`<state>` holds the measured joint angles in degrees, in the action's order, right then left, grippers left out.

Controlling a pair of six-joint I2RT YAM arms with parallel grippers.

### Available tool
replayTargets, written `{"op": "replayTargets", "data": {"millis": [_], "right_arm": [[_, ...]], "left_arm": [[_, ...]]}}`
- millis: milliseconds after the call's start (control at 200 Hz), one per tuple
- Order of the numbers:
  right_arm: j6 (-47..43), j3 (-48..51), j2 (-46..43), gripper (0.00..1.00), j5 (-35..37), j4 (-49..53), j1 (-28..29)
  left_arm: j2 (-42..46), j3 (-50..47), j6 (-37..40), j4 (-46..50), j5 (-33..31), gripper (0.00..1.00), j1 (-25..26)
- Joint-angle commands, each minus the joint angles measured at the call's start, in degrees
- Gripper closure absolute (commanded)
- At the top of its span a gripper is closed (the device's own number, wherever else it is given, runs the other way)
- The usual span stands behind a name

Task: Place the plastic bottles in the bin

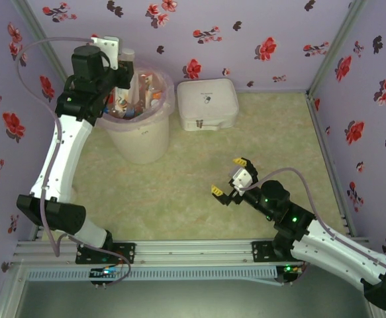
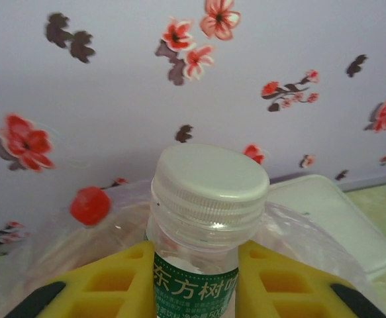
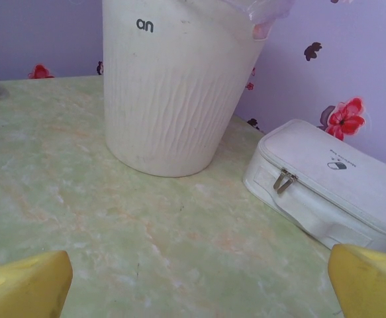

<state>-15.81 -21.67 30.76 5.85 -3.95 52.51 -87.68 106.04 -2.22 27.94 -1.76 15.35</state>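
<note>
- Left pincer (image 2: 196,291): closed on bottle (image 2: 209,185), yellow fingers (image 2: 113,288) flanking its body at the green label.
- Bottle: clear, green label, upright, at the mouth of the bin (image 1: 143,142). Probably light, smooth and thin-walled. The body would likely dent under a squeeze, so a light grip looks like the sound hold.
- Bin: bag-lined, with other bottles (image 1: 143,93) inside.
- Right pincer (image 1: 228,175): wide, empty, above the worktop (image 1: 179,199).
</note>
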Motion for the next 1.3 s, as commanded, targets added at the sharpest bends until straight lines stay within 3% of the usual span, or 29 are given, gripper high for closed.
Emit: {"op": "replayTargets", "data": {"millis": [0, 185, 360, 480, 625, 700, 750, 820, 1010, 1105, 1295], "right_arm": [[0.7, -1.4, 0.4, 0.0, 0.3, -0.7, 0.2], [0.7, -1.5, 2.3, 0.01, -0.6, -2.5, 0.2], [0.7, -1.7, 2.7, 0.01, -1.4, -2.5, 0.2], [0.3, -2.2, 2.7, 0.01, -1.9, -1.5, 0.2], [-0.2, -2.7, 3.0, 0.01, -2.0, -1.1, 0.2], [-0.4, -2.7, 3.4, 0.0, -1.9, -1.3, 0.1], [-0.6, -2.8, 3.9, 0.0, -1.8, -1.7, 0.2], [-0.8, -3.3, 4.9, 0.0, -1.9, -2.1, 0.2], [-0.3, -4.1, 8.0, 0.0, -2.7, -3.8, 0.1], [0.1, -4.2, 8.7, 0.0, -2.9, -4.4, 0.2], [0.3, -4.3, 8.3, 0.01, -3.0, -3.3, 0.2]], "left_arm": [[3.4, -2.0, 7.7, -7.8, -6.6, 0.92, -0.3], [4.5, -6.9, 11.8, -13.4, -7.9, 0.95, -0.3], [8.2, -22.3, 14.9, -25.1, -7.0, 0.96, -0.4], [13.0, -33.4, 10.7, -29.8, -6.0, 0.95, -0.4], [21.0, -42.8, 1.6, -31.0, -5.0, 0.85, -0.1], [24.6, -45.6, -2.2, -30.1, -3.7, 0.69, 0.0], [25.8, -45.4, -3.0, -28.3, -2.7, 0.54, 0.0], [26.3, -43.1, -3.4, -24.9, -1.3, 0.4, 0.0], [24.0, -31.6, -4.1, -16.3, 1.0, 0.24, -0.1], [21.1, -26.2, -5.6, -13.6, 1.0, 0.23, -0.5], [14.0, -20.4, -7.8, -12.5, 1.0, 0.39, -1.0]]}}
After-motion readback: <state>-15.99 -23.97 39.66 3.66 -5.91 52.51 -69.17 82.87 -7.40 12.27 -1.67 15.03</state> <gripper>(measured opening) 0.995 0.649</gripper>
